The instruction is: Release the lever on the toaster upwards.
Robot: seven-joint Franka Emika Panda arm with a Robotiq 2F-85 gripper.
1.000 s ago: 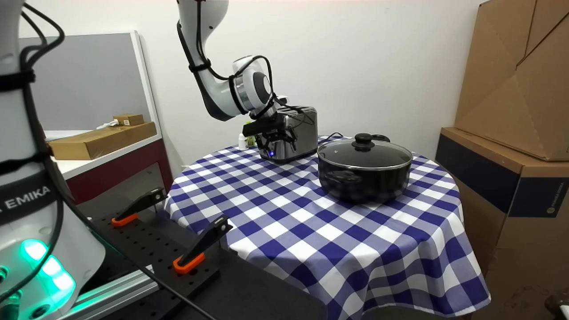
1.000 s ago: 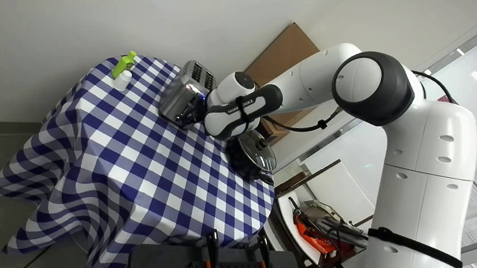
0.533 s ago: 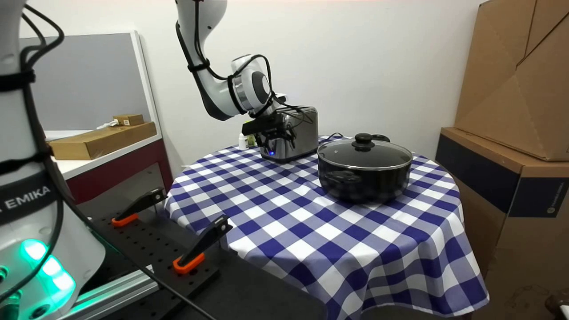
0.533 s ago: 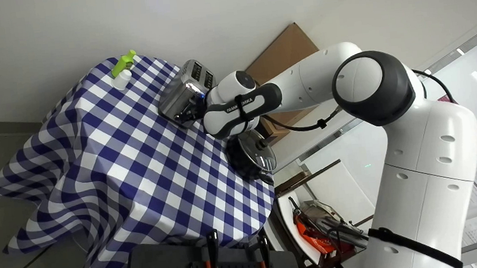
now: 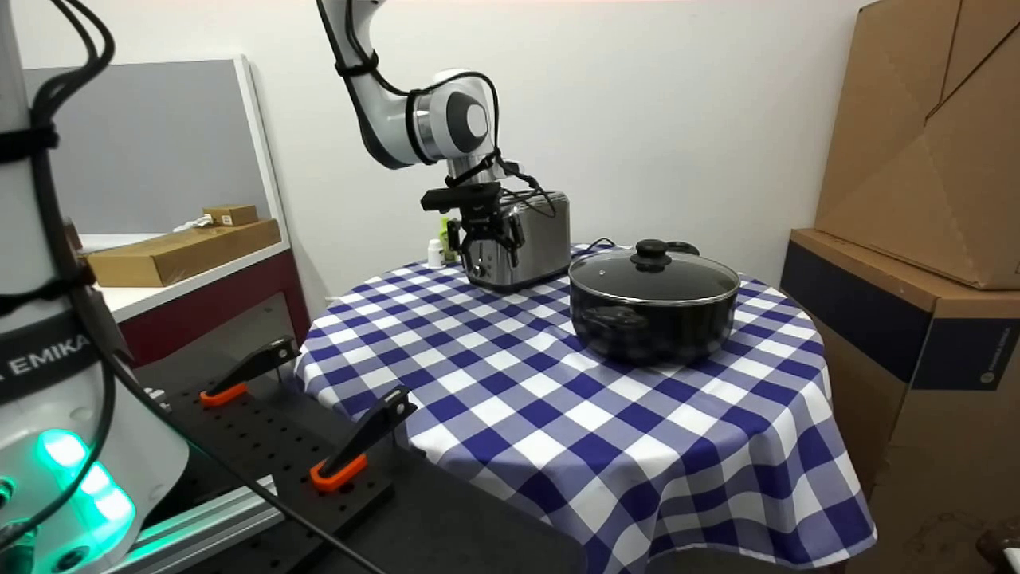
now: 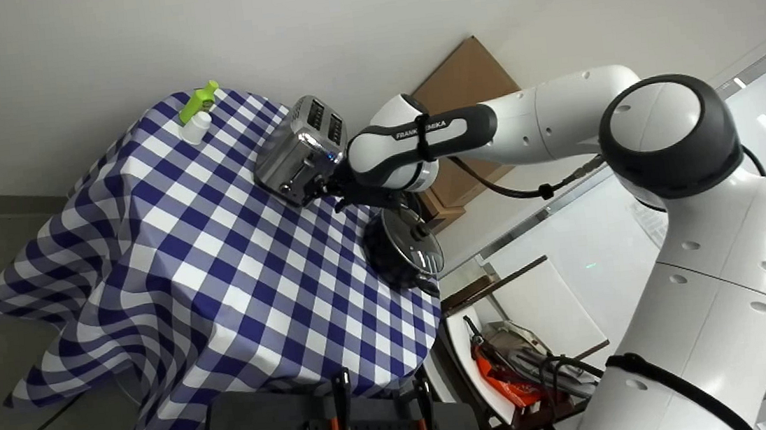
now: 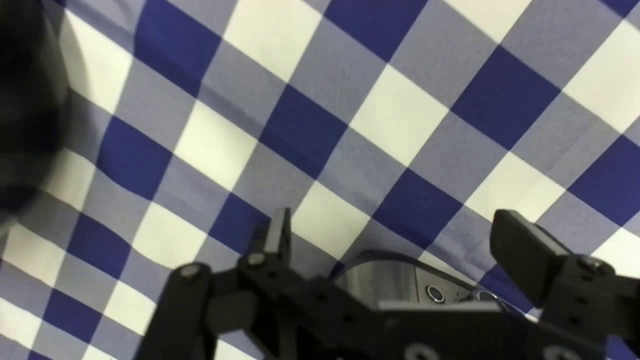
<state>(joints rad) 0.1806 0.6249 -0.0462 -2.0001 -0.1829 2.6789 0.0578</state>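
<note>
Wrist view | gripper (image 7: 395, 222) spread | toaster (image 7: 377, 280) edge seen through gap | cloth (image 7: 400, 115) beyond

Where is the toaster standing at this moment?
In an exterior view, the toaster stands on the checked tablecloth, left of the black pot and partly hidden behind the end effector.

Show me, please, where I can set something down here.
Free: the tablecloth between toaster, black pot and clamps. Crowded: the toaster's control side, where the gripper hangs, and the spot with white bottle and green container.
</note>
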